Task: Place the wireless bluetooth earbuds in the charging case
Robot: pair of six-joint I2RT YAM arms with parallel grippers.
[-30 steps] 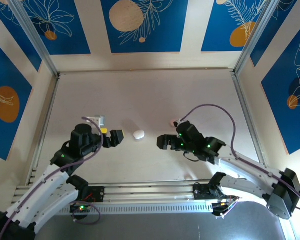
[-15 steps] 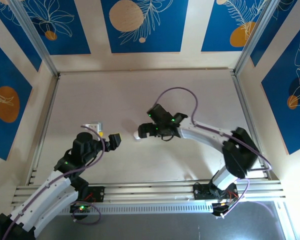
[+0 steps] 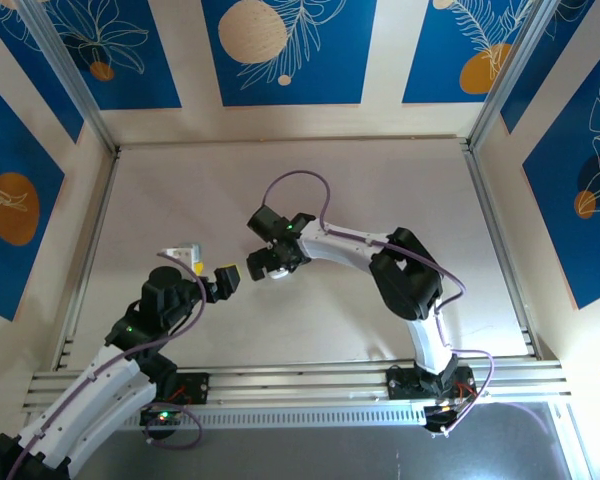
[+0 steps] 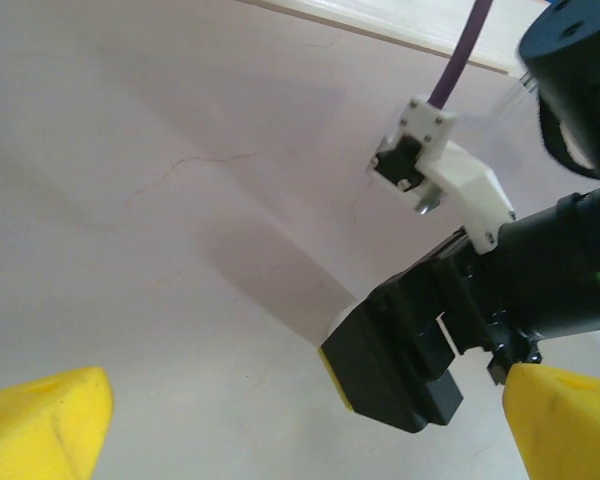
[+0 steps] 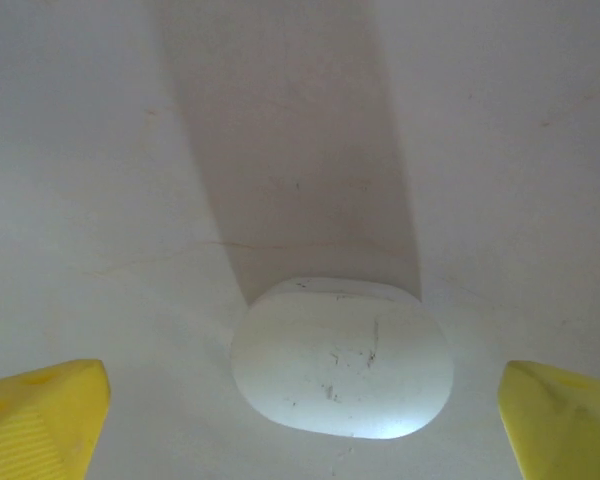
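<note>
The white case lies flat on the pale table, near the middle and a little to the left. It is shut. It looks like a smooth pebble with a few small scratches on top.

The right arm bends from its base on the right all the way over to the case. A purple cable makes a loop above its wrist. From the top, the right gripper is right over the case and hides part of it. The right wrist view shows the case low in the picture, with 1 yellow fingertip far out on each side. The right gripper is wide open and holds nothing. Neither fingertip touches the case, and bare table shows between them and it. A dark shadow runs from the case up the table.

The left gripper is just to the left of the case and points at it. It is wide open too, and it holds nothing. In the left wrist view its 2 yellow fingertips sit in the bottom corners, and the black right gripper is in front of them. The 2 grippers are near each other but do not touch
</note>
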